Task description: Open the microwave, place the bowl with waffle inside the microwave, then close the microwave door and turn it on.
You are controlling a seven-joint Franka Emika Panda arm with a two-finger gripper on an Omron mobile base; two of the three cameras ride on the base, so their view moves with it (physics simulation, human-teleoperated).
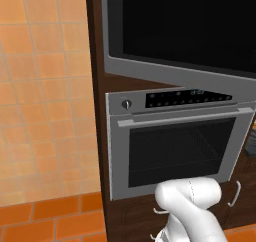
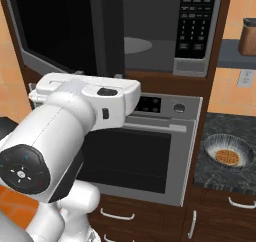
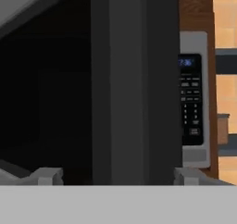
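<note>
— Gripper (image 3: 115, 177) spreading wide at hand view's bottom, straddling microwave door (image 3: 134, 79) edge, grasping nothing?
— Yes. Right base view revealing microwave (image 2: 165, 41) standing open upper center, bowl (image 2: 229, 152) holding waffle (image 2: 228, 157) sitting lower right on counter (image 2: 220, 178).

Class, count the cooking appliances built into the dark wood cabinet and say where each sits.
2: the microwave on top, its door swung open, and the silver oven directly beneath. Others may be out of view.
</note>
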